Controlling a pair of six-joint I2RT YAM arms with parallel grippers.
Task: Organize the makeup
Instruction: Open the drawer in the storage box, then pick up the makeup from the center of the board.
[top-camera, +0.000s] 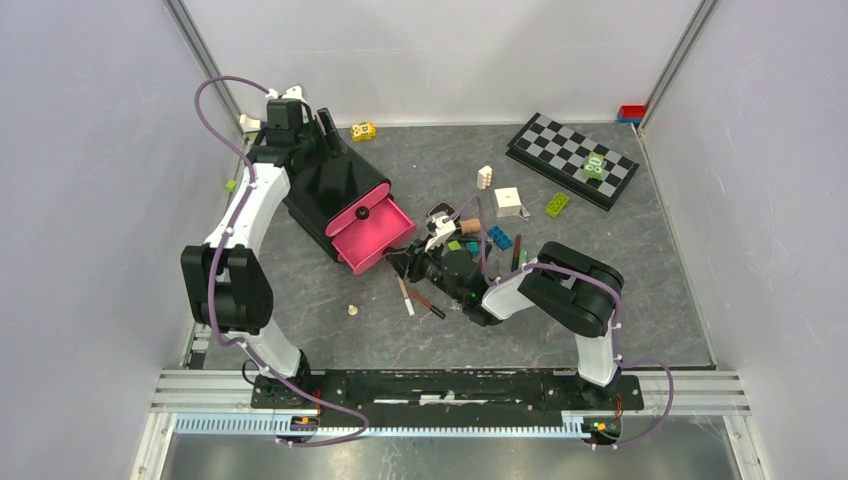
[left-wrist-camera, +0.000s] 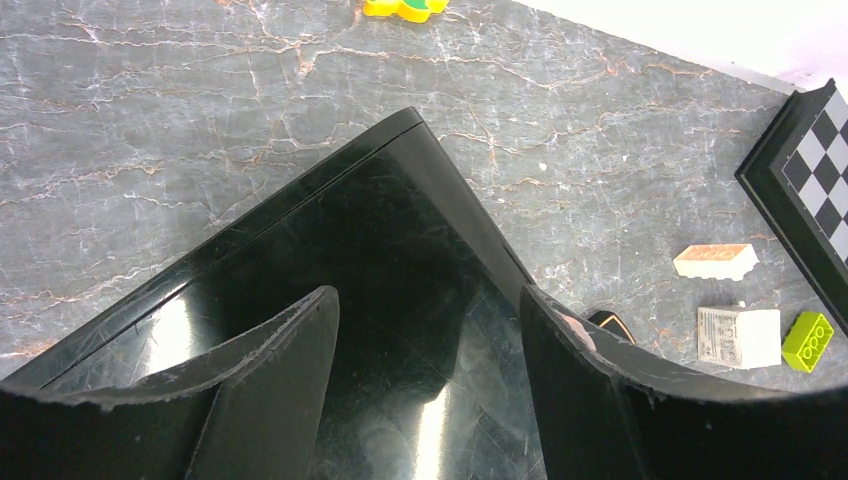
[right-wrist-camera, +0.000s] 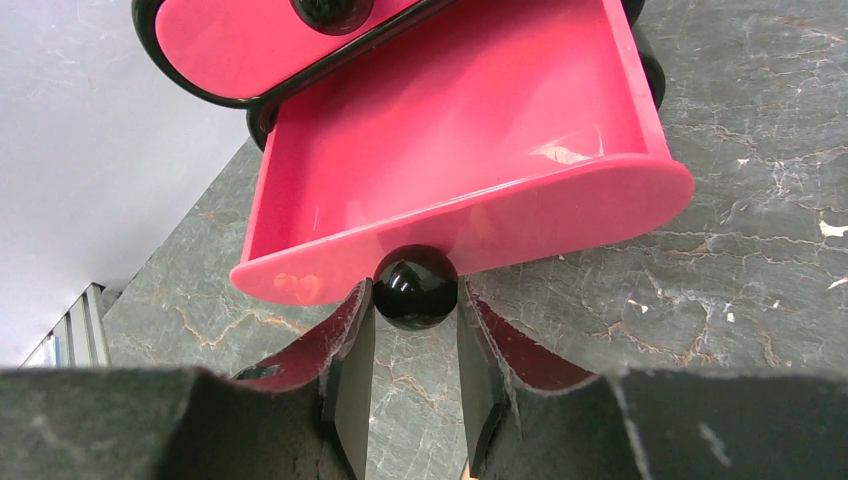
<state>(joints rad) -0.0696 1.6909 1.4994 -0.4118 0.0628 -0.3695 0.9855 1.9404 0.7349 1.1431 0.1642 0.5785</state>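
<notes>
Makeup (top-camera: 406, 296) lies loose on the worktop (top-camera: 330, 325) in front of the black organiser (top-camera: 330, 185). Thin pencils and sticks lie just beside the right tool (right-wrist-camera: 413, 300), and a small heap of tubes sits behind it, partly hidden by the right arm. None of it shows in the part of the lower pink drawer (right-wrist-camera: 520, 215) seen from the right wrist. That drawer stands pulled out, and the right tool is closed partway on its round black knob (right-wrist-camera: 415, 288), a finger touching each side. The left tool (left-wrist-camera: 428, 300) is spread wide over the organiser's glossy top and holds nothing. Whether it presses down on the lid I cannot tell. I judge the pieces to be light, small and stiff. The pencils are round and thin, so they are likely to roll or swing if pinched near an end, and the best hold is across the middle of the shaft with the fingers square to it. The tubes look smooth and may slip, so a firm pinch around the barrel should suit them. The organiser looks like light plastic that could slide when the drawer is worked, so bracing its top seems wise.
</notes>
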